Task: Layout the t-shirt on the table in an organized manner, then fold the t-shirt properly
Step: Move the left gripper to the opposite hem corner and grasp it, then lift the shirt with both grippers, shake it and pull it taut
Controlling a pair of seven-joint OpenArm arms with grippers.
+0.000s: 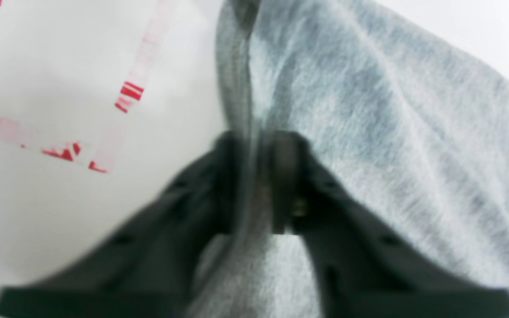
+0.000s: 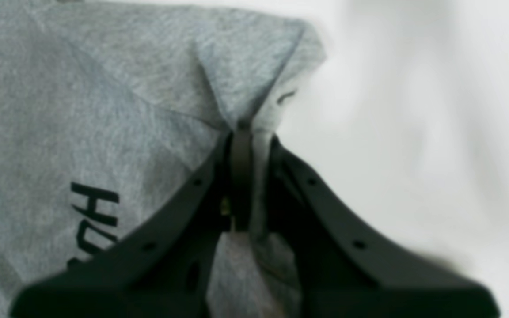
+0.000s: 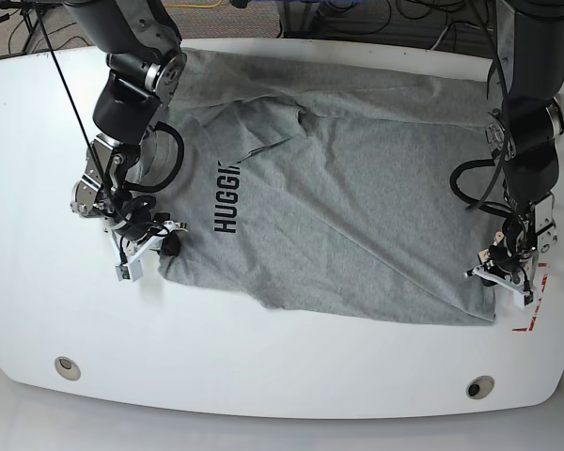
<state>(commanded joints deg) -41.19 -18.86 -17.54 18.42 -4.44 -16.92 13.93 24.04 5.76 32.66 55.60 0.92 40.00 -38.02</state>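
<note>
Left wrist view, blurred: the left gripper (image 1: 256, 176) is clamped on a t-shirt (image 1: 369, 132) edge beside the red mark (image 1: 66, 152). Right wrist view: the right gripper (image 2: 248, 176) pinches a corner by partly hidden lettering (image 2: 91, 221). Base view: the shirt lies spread on the table (image 3: 263, 395).

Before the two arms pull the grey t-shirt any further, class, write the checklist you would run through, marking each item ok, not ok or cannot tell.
1. Left gripper shut on the t-shirt edge: ok.
2. Right gripper shut on a pinch of fabric: ok.
3. Shirt lying flat: not ok, creases and a folded-over part near the collar.
4. Printed lettering face up: ok.
5. Whole shirt on the table: ok.
6. Each grip holds one layer only: cannot tell, wrist views are blurred.
</note>
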